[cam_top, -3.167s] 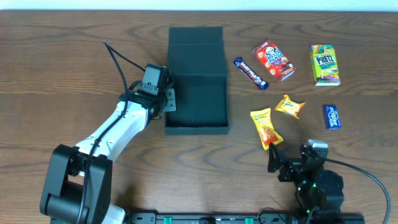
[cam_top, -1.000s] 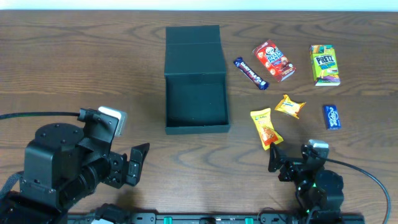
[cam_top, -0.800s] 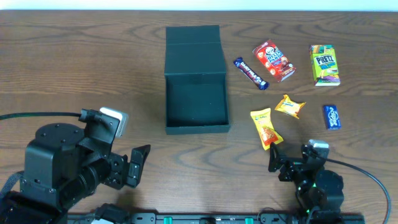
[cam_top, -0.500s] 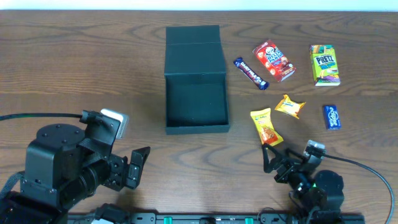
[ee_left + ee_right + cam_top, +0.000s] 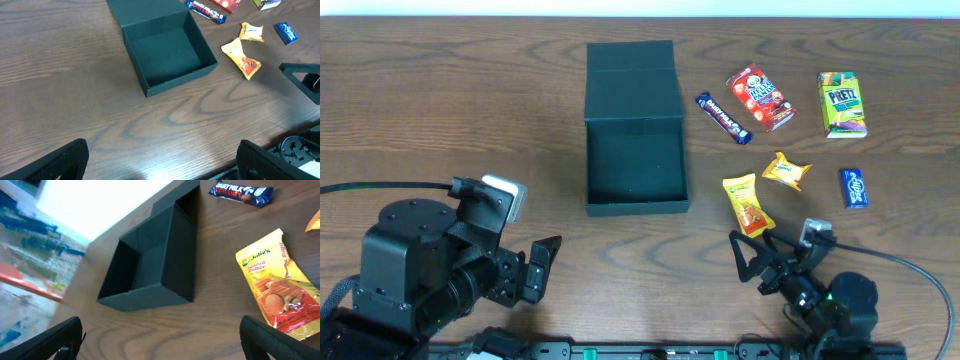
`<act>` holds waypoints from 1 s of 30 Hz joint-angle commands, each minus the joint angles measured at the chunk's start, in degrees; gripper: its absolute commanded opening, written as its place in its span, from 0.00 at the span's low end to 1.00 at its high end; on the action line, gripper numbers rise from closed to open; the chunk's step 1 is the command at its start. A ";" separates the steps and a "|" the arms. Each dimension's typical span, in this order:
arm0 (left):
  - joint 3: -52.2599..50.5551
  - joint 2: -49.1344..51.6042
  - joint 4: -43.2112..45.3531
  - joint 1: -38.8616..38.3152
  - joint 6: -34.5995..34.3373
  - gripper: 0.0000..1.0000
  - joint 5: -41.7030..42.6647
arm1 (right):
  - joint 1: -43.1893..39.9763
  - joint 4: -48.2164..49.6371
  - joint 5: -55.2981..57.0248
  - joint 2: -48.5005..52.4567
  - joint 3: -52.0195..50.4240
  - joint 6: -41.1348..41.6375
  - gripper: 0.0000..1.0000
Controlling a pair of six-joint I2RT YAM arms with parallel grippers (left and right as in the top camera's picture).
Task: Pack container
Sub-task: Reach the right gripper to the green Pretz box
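The container (image 5: 636, 207) is a dark teal-black square box in the middle of the table, open, with its flap lid (image 5: 632, 55) lying flat behind it and nothing inside. My left gripper (image 5: 538, 268) is open near the front left edge, well short of the box. My right gripper (image 5: 752, 265) is open at the front right, just in front of the yellow Julie's packet (image 5: 748, 206). The left wrist view shows the container (image 5: 170, 50) far ahead of the open gripper (image 5: 162, 167). In the right wrist view the container (image 5: 150, 265) lies ahead, with the gripper (image 5: 160, 340) empty.
Right of the box lie a Dairy Milk bar (image 5: 723, 118), a red packet (image 5: 760, 98), a green-yellow Pretz box (image 5: 842, 103), a small orange-yellow packet (image 5: 787, 170) and a small blue packet (image 5: 854, 187). A black cable (image 5: 380, 186) runs off the left edge.
My left arm pulled back from the container's left wall to the front left, then held still. My right gripper has swung left and forward, close to the yellow packet.
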 commanded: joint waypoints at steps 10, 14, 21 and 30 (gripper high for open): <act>1.18 0.09 -0.13 0.04 0.39 0.95 0.35 | 0.00 -6.60 13.62 41.42 30.91 -24.35 0.99; 1.18 0.09 -0.13 0.04 0.39 0.95 0.35 | -0.57 -8.66 22.18 52.70 39.98 -26.10 0.99; 1.18 0.09 -0.13 0.04 0.39 0.95 0.35 | -4.13 -9.86 31.06 69.37 54.47 -32.72 0.99; 1.18 0.09 -0.13 0.04 0.39 0.95 0.35 | -13.00 -4.50 31.19 83.82 63.43 -36.17 0.99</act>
